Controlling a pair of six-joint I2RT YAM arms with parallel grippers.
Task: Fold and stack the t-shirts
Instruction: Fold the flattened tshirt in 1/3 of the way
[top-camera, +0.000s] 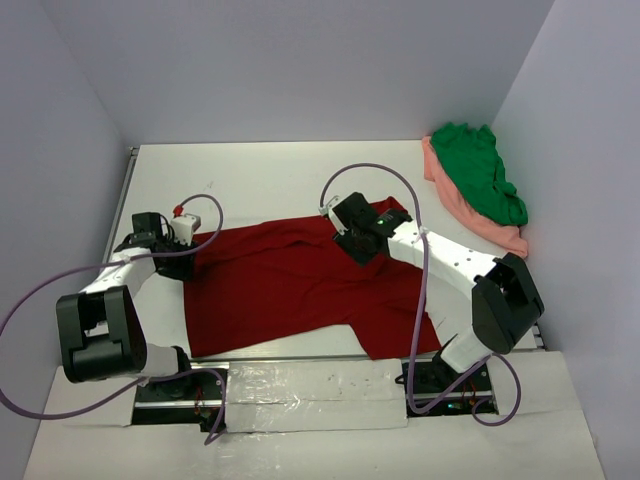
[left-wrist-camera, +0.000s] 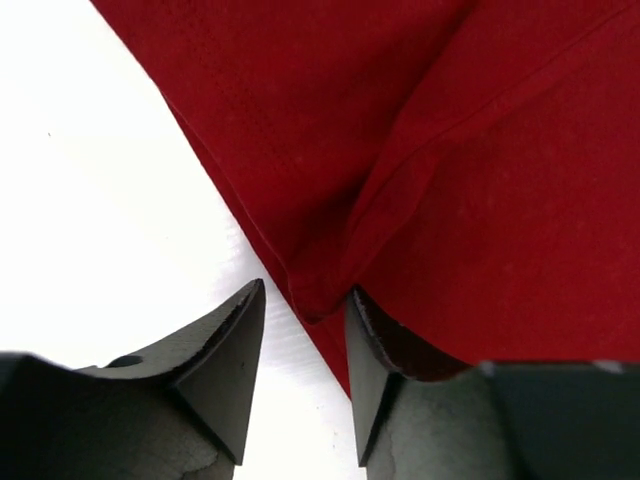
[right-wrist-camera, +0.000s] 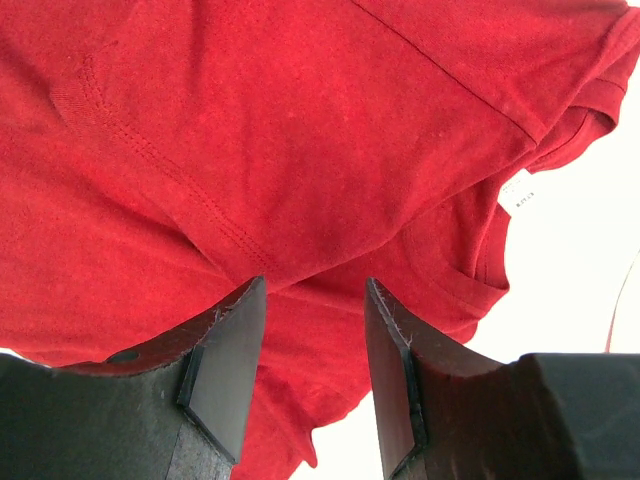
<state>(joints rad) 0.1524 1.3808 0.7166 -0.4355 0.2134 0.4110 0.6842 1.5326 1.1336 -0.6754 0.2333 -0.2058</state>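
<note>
Dark red t-shirt (top-camera: 290, 285) lies nine-to-three; left gripper (left-wrist-camera: 306, 292), jaws parted, straddles its nine o'clock corner; right gripper (right-wrist-camera: 315, 283) gapes beside collar (right-wrist-camera: 478, 272).

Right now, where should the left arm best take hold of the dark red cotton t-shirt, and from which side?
Probably the far left corner of the dark red cotton t-shirt, where the hemmed edge ends in a point. Come from the white table on its left: the cloth lies flat, so only this free edge lets the left end effector pinch it.
</note>
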